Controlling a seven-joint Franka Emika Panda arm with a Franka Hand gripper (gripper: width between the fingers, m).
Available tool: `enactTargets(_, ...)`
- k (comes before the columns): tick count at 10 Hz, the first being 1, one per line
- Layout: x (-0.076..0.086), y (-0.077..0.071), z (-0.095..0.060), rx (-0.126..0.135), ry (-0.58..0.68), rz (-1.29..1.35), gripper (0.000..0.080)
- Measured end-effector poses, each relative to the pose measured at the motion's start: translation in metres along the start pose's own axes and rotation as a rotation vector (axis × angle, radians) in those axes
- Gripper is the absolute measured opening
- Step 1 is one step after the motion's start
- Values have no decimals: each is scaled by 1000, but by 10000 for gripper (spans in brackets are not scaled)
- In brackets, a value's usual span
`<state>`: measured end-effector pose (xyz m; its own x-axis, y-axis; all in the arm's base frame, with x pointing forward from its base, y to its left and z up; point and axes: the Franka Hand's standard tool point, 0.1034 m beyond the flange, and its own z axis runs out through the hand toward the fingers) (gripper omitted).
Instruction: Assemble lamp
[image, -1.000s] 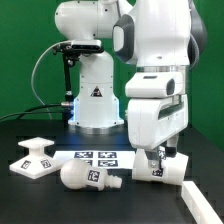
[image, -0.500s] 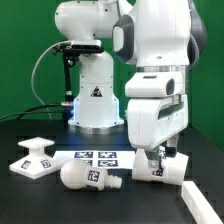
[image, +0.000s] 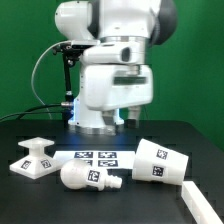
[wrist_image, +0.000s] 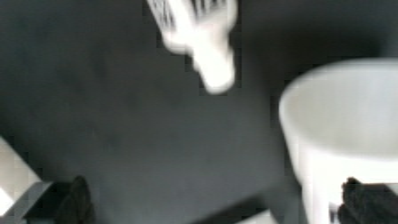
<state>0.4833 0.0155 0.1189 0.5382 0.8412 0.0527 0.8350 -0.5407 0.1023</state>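
Shade (image: 160, 160): a white tapered cup, lying tilted on its side on the black table (image: 190, 135), just off the marker board's (image: 98, 156) end at the exterior view's right. It is showing black-and-white square tags on its wall. The wrist view is showing it only as a blurred pale round form.
Bulb (image: 88, 177): a round white head with a short neck, lying on its side in front of the marker board, on the camera side, with a tag facing out.
Base (image: 32, 157): a white pedestal with a narrow neck and square top, sitting beyond the marker board's end at the exterior view's left, with tags on its sloped sides.
Gripper (wrist_image: 214, 197): hanging above the marker board, apart from every part. Its dark fingertips (wrist_image: 61, 200) are standing spread wide, pinching nothing.
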Motion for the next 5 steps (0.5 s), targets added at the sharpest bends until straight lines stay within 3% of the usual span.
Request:
enactTargets(1,-10,4,-2,-3,-3,16,700)
enactTargets(5,-9,3,0,1,-5,18,700)
